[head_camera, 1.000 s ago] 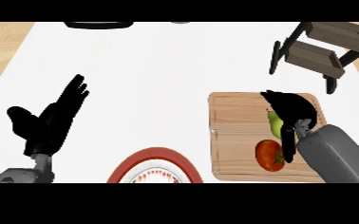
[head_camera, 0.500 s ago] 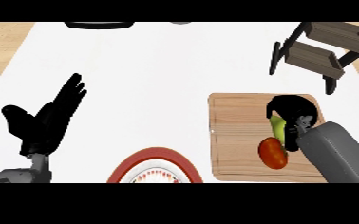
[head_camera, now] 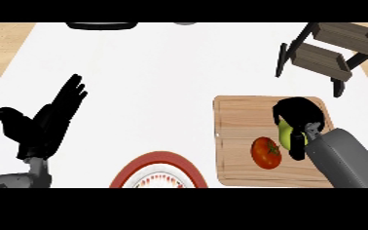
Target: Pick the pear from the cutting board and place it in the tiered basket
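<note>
Head view, read left to right. Left hand (head_camera: 45,122), at the 9 o'clock edge: open, fingers straight and pointing toward 1 o'clock, resting, holding nothing; well apart from everything the task concerns. Plate (head_camera: 138,165), red-rimmed, at 6 o'clock, cut by the lower edge; not part of the task. Board (head_camera: 241,122), at 4 o'clock, lying flat on the white counter (head_camera: 173,73). Tomato (head_camera: 266,153), on the board's lower middle, just beside the pear at its 8 o'clock; whether the two touch cannot be told. Pear (head_camera: 286,132), green, on the board's right half; its long axis appears to run roughly 12 to 6 o'clock, though most of it is hidden. Right hand (head_camera: 300,113), directly over the pear, fingers curled down round it from the 12 o'clock side, forearm entering from 5 o'clock; the hand appears closed on the pear, which does not look lifted clear of the board yet. Basket (head_camera: 327,53), dark-framed with wooden tiers, at 2 o'clock, apart from the board. Key relation: the pear lies under the right hand, the nearer hand by far; the basket lies toward 12 to 1 o'clock from that hand, so the coming move is judged to be a lift and a carry forward in that direction, clearing the tomato.
</note>
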